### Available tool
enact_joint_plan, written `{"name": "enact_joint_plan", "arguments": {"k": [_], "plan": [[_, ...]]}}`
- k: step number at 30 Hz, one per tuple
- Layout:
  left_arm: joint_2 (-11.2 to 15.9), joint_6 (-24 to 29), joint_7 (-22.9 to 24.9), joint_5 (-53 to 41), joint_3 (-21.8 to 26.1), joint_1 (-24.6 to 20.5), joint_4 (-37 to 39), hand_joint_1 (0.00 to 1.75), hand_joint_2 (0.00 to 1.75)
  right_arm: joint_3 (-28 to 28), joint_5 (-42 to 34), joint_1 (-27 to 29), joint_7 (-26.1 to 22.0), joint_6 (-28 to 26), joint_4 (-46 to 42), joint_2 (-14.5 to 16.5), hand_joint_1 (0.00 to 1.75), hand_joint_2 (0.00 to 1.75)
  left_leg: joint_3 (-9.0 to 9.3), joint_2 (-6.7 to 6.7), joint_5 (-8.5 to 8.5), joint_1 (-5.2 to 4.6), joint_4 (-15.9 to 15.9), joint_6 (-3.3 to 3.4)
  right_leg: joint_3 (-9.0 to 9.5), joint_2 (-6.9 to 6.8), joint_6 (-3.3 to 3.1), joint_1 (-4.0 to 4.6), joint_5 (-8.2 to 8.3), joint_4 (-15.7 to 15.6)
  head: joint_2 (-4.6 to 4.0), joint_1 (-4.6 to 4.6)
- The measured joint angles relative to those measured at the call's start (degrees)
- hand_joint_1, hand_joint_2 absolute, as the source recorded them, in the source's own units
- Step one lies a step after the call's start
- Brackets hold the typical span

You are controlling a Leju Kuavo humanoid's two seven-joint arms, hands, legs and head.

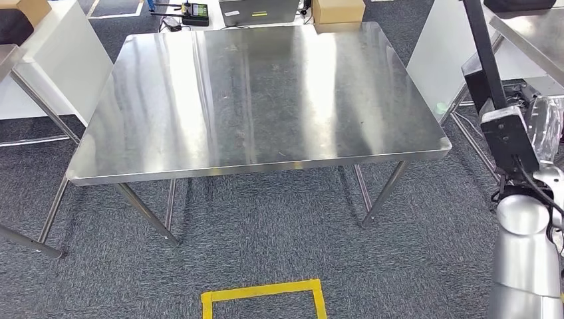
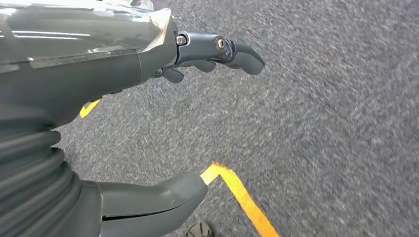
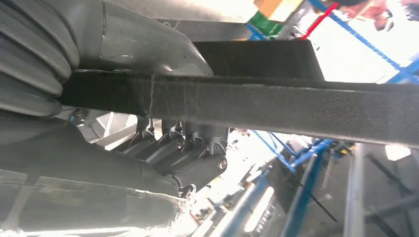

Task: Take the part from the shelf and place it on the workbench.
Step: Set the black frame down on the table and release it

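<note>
We grip the long black part (image 3: 276,106) in our right hand (image 3: 163,148), fingers (image 3: 197,165) curled tight around it, out past the workbench's (image 1: 266,100) right edge. Our left hand (image 2: 148,123) hangs over carpet (image 2: 321,123), fingers spread, holding nothing.

Grey speckled carpet (image 1: 266,226) all over, with a yellow tape square (image 1: 263,297) marked near the bottom. Big shiny steel desk (image 1: 253,100) in the middle catching bright light streaks. White panels (image 1: 60,60) off to the sides, cardboard box (image 1: 338,10) at the back.
</note>
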Motion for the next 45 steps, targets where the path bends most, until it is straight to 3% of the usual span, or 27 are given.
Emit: {"name": "enact_joint_plan", "arguments": {"k": [8, 12, 14, 16, 18, 19, 20, 22, 23, 24, 27, 29, 30, 32, 33, 34, 35, 37, 38, 40, 43, 45], "plan": [[0.60, -0.23, -0.17, -0.44, -0.02, -0.12, 0.02, 0.00, 1.75, 2.91, 3.18, -5.79, -0.41, 1.12, 12.19, -2.90, 1.75, 1.75, -0.42, -0.06, -0.31, -0.18, 0.50, 0.48, -0.17, -0.06, 0.16, -0.27, 0.05, -0.08, 0.00, 0.00], [0.83, -0.46, -0.05, -0.45, -0.01, -0.18, 0.02, 0.00, 1.75, 3.98, 3.58, -6.18, -0.33, 1.14, 13.43, -3.51, 1.75, 1.75, 0.11, -0.02, -0.17, -0.12, -0.48, 1.31, -0.10, -0.14, 0.74, -0.20, -0.10, -0.39, 0.00, 0.01], [0.76, -0.50, -0.18, 0.01, 0.05, -0.25, 0.02, 0.00, 1.75, 4.58, 4.18, -6.61, -0.11, 1.23, 13.66, -3.79, 1.75, 1.75, 1.03, 0.13, 0.34, 0.29, -1.78, 1.75, -1.66, -0.29, 0.74, 0.03, -1.32, 2.56, 0.00, 0.09], [0.50, -0.08, -0.45, 0.47, 0.13, -0.36, 0.02, 0.00, 1.75, 5.26, 4.99, -7.17, 0.29, 1.30, 14.14, -3.85, 1.75, 1.75, 1.38, 0.30, 0.37, 0.47, -2.11, 1.92, -5.68, -0.36, 0.51, -0.02, -3.69, 9.63, 0.00, 0.15], [0.13, 0.45, -0.52, 0.57, 0.16, -0.42, 0.05, 0.00, 1.75, 5.93, 5.65, -7.29, 0.57, 1.30, 14.75, -3.90, 1.75, 1.75, 1.53, 0.29, 0.08, 0.58, -2.03, 1.80, -9.22, -0.37, 0.96, -0.28, -4.68, 14.95, 0.00, 0.15], [-0.05, 0.60, -0.50, 0.60, 0.16, -0.42, 0.09, 0.00, 1.75, 6.24, 5.97, -7.27, 0.64, 1.30, 15.04, -3.97, 1.75, 1.75, 1.66, 0.22, -0.16, 0.72, -1.93, 1.60, -9.64, -0.38, 1.56, -0.49, -3.92, 14.82, 0.00, 0.15], [-0.20, 0.68, -0.43, 0.62, 0.18, -0.39, 0.13, 0.00, 1.75, 6.54, 6.29, -7.30, 0.68, 1.32, 15.25, -4.08, 1.75, 1.75, 1.85, 0.11, -0.48, 0.92, -1.73, 1.30, -8.80, -0.38, 2.33, -0.74, -2.29, 12.30, 0.00, 0.15], [-0.31, 0.89, -0.34, 0.78, 0.25, -0.34, 0.21, 0.00, 1.75, 7.24, 7.15, -7.78, 0.77, 1.58, 15.75, -4.21, 1.75, 1.75, 1.96, -0.17, -1.48, 1.22, -0.92, 0.39, -5.34, -0.26, 3.76, -1.22, 1.30, 4.61, 0.00, 0.21], [-0.32, 1.05, -0.57, 1.07, 0.36, -0.37, 0.26, 0.00, 1.75, 7.80, 7.92, -8.53, 0.79, 1.82, 16.27, -4.15, 1.75, 1.75, 1.76, -0.21, -2.02, 1.25, -0.42, -0.07, -4.04, -0.10, 3.76, -1.30, 2.27, 1.97, 0.00, 0.27], [-0.33, 1.26, -1.01, 1.46, 0.51, -0.50, 0.31, 0.00, 1.75, 8.54, 8.92, -9.59, 0.79, 1.97, 17.19, -3.86, 1.75, 1.75, 1.56, -0.21, -2.42, 1.20, -0.05, -0.44, -3.41, 0.08, 3.40, -1.30, 2.55, 0.70, 0.00, 0.30], [-0.55, 1.89, -2.62, 2.38, 1.01, -1.21, 0.44, 0.00, 1.75, 11.45, 11.59, -13.31, 0.90, 1.43, 21.02, -2.66, 1.75, 1.75, 1.41, 0.05, -3.01, 1.23, 0.30, -0.96, -3.40, 0.32, 1.47, -1.22, 1.95, 0.97, 0.01, 0.30], [-0.79, 1.98, -3.25, 2.21, 1.08, -1.62, 0.49, 0.00, 1.75, 12.71, 11.84, -14.52, 0.97, 0.50, 22.55, -2.43, 1.75, 1.75, 0.33, 1.18, -4.25, 1.35, 2.79, -1.44, -2.88, -0.02, 0.56, -1.31, 1.51, 1.02, 0.01, 0.19], [-0.96, 1.97, -3.57, 2.00, 1.07, -1.70, 0.50, 0.00, 1.75, 13.02, 11.67, -14.68, 0.98, 0.03, 22.98, -2.54, 1.75, 1.75, -1.26, 1.97, -5.44, 1.38, 5.76, -1.66, -2.54, -0.32, 0.13, -1.24, 1.26, 1.01, 0.00, 0.15], [-1.39, 1.93, -4.20, 1.61, 1.05, -1.45, 0.52, 0.00, 1.75, 13.24, 11.06, -14.47, 1.00, -0.50, 23.42, -3.09, 1.75, 1.75, -6.43, 3.10, -7.99, 1.41, 13.98, -1.82, -2.01, -0.98, -0.57, -0.88, 0.75, 1.02, 0.00, 0.08], [-1.58, 1.91, -4.41, 1.48, 1.07, -1.20, 0.52, 0.00, 1.75, 13.32, 10.84, -14.16, 1.02, -0.52, 23.49, -3.33, 1.75, 1.75, -8.68, 3.29, -8.30, 1.41, 16.88, -1.72, -1.75, -1.21, -0.82, -0.69, 0.49, 1.02, 0.00, 0.08], [-1.76, 1.90, -4.54, 1.40, 1.09, -0.97, 0.52, 0.00, 1.75, 13.42, 10.68, -13.77, 1.06, -0.49, 23.51, -3.52, 1.75, 1.75, -9.99, 3.34, -7.47, 1.39, 17.74, -1.49, -1.43, -1.33, -0.99, -0.51, 0.20, 1.02, 0.00, 0.09], [-1.87, 1.89, -4.62, 1.31, 1.12, -0.81, 0.52, 0.00, 1.75, 13.54, 10.62, -13.38, 1.10, -0.45, 23.51, -3.67, 1.75, 1.75, -9.99, 3.34, -5.49, 1.32, 16.15, -1.12, -1.05, -1.38, -1.08, -0.35, -0.11, 1.01, 0.00, 0.08], [-1.95, 1.91, -4.63, 1.14, 1.16, -0.68, 0.52, 0.00, 1.75, 13.77, 10.60, -12.71, 1.19, -0.39, 23.49, -3.85, 1.75, 1.75, -7.33, 3.36, -0.35, 0.94, 8.41, 0.05, -0.20, -1.43, -1.05, -0.18, -0.78, 0.95, 0.00, 0.11], [-1.97, 1.92, -4.63, 1.06, 1.15, -0.68, 0.52, 0.00, 1.75, 13.84, 10.58, -12.50, 1.20, -0.38, 23.47, -3.92, 1.75, 1.75, -5.86, 3.43, 1.22, 0.68, 4.89, 0.57, 0.06, -1.41, -0.92, 0.08, -1.08, 0.91, 0.00, 0.11], [-2.02, 1.95, -4.63, 0.98, 1.13, -0.68, 0.51, 0.00, 1.75, 13.92, 10.56, -12.10, 1.27, -0.36, 23.45, -4.01, 1.75, 1.75, -4.43, 3.54, 1.79, 0.18, 1.77, 1.08, 0.26, -1.41, -0.47, 0.27, -1.50, 0.74, 0.00, 0.13], [-2.19, 1.96, -4.63, 0.92, 1.14, -0.66, 0.50, 0.00, 1.75, 14.07, 10.58, -11.50, 1.36, -0.34, 23.20, -4.36, 1.75, 1.75, -3.40, 3.33, 1.60, 0.12, 0.65, 1.35, 0.34, -1.51, 0.35, 0.29, -2.09, 0.70, 0.01, 0.14], [-2.30, 1.96, -4.64, 0.87, 1.16, -0.69, 0.49, 0.00, 1.75, 14.10, 10.56, -11.41, 1.36, -0.34, 23.04, -4.67, 1.75, 1.75, -2.24, 3.14, 1.70, 0.39, -0.35, 1.75, -1.52, -1.35, 0.29, 0.34, -3.63, 4.45, 0.01, 0.22]]}}
